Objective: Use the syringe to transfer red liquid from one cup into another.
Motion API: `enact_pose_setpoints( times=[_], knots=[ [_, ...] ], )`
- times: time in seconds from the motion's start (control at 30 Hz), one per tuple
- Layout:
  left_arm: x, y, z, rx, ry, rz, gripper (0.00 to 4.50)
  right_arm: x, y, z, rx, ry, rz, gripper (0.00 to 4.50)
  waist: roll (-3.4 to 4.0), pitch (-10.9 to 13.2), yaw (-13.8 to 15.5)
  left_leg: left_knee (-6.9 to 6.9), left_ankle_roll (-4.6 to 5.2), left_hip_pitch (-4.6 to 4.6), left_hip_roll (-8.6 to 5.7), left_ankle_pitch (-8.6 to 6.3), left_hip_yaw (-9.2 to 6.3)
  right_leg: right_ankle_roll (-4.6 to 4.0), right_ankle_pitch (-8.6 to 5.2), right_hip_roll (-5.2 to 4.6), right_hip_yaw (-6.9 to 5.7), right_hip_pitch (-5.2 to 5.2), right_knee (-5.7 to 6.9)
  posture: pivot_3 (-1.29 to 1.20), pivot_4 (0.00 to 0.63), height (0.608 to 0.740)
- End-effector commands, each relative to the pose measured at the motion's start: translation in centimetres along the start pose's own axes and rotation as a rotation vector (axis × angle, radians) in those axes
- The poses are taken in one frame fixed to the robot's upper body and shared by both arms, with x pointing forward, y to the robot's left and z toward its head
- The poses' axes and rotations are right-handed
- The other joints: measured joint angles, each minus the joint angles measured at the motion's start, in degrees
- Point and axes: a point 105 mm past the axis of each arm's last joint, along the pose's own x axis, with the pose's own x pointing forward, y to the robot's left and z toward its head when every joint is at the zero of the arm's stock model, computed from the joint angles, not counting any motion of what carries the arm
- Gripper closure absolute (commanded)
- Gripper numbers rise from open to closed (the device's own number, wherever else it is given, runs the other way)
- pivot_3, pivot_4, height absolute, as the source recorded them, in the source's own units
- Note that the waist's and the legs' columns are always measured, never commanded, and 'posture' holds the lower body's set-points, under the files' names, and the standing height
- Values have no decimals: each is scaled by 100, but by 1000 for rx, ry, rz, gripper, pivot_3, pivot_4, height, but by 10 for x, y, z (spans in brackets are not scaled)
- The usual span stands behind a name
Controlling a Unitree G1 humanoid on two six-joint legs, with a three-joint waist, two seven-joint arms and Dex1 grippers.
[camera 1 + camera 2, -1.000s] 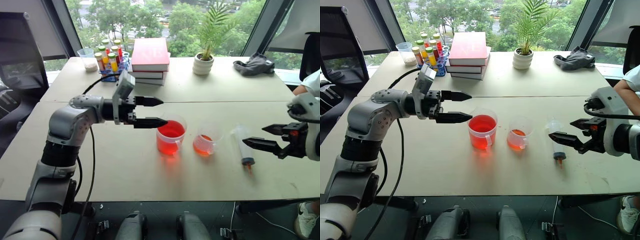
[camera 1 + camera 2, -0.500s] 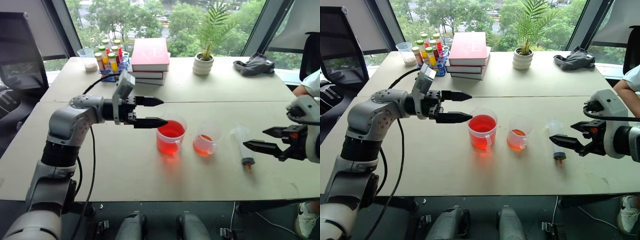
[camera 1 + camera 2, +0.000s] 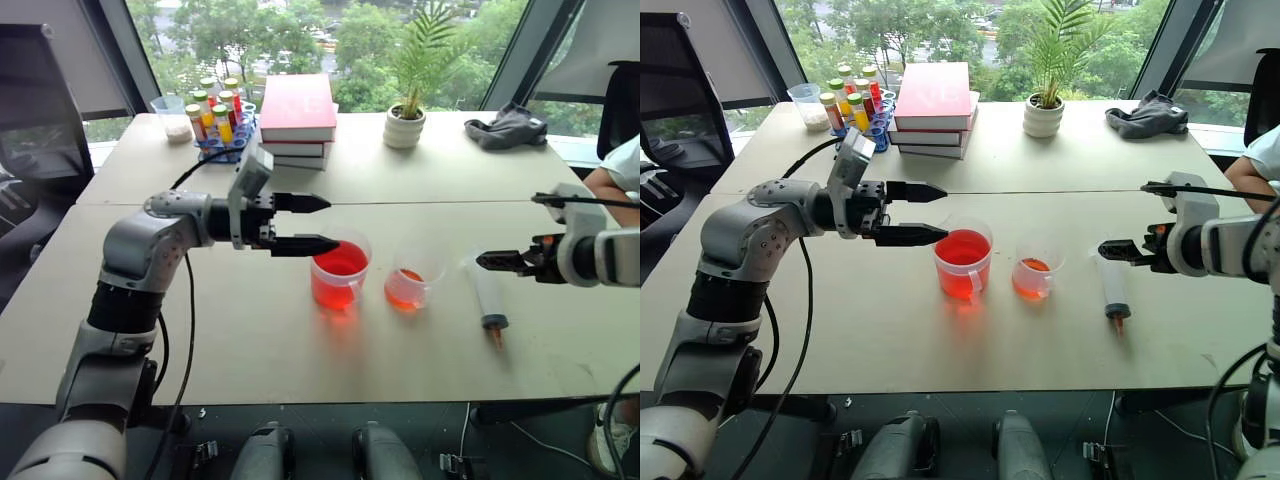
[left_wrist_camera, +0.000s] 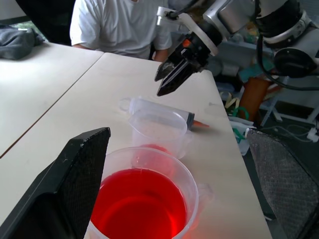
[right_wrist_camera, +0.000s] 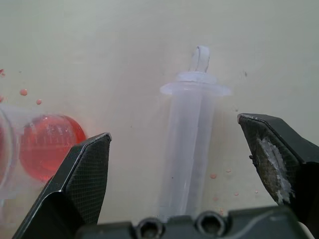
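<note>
Clear plastic syringe (image 3: 1112, 286) lies flat on the table (image 3: 1200, 330), right of the smaller cup (image 3: 1037, 277); right gripper (image 5: 184, 164), spread and empty, should straddle the barrel squarely mid-length before clamping; left gripper (image 3: 318, 223) hovers empty, spread.

The pale counter (image 3: 250, 350) carried, toward its near edge, a large cup (image 3: 338, 278) of red liquid (image 3: 340, 262), a smaller cup (image 3: 411, 283) just beside it, then a syringe (image 3: 486, 293) lying flat. Along the far edge stood a vial rack (image 3: 218, 128), a clear cup (image 3: 174, 116), stacked books (image 3: 297, 118), a potted plant (image 3: 405, 120) and a crumpled grey cloth (image 3: 508, 129).
</note>
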Motion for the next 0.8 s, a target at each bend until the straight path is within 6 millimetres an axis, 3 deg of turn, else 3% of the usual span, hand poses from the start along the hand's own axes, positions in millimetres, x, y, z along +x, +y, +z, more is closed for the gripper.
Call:
enact_pose_setpoints(
  times=[0.03,0.17,0.37,0.47,0.6,0.63,0.8],
  knots=[
    [-2,-3,9,46,-15,11,0,10,-8,1,22,51,-62,36,0,0,7,0,0,-1,0,0,0,0,0,1,-1,0,0,0,150,740],
    [-7,-4,7,47,-16,43,0,35,-5,-13,5,155,-53,36,0,0,4,0,0,-2,-2,0,1,1,0,0,-2,0,-2,0,150,740],
    [-8,-5,7,51,-20,66,0,53,-1,-23,-28,215,-26,36,-1,0,-2,1,1,-3,-2,0,2,2,1,2,-2,0,-1,0,150,740],
    [-9,-6,8,53,-21,74,0,57,1,-24,-49,221,-18,810,-1,-1,-4,4,1,-2,-2,0,2,3,2,3,-2,1,1,0,150,740],
    [-10,-5,9,57,-21,82,0,58,3,-22,-62,220,-7,2854,-2,-1,-22,5,1,1,-2,0,2,3,2,5,-1,1,4,0,150,740],
    [-10,-5,9,58,-21,83,0,58,4,-22,-65,219,-6,3127,-2,-1,-23,5,1,2,0,0,2,3,2,7,-2,1,4,0,150,740],
    [-11,-1,13,64,-25,88,0,44,-2,-5,-95,133,-41,3136,-1,-1,-18,5,1,2,0,0,2,3,2,7,-2,1,5,0,150,740]
  ],
)
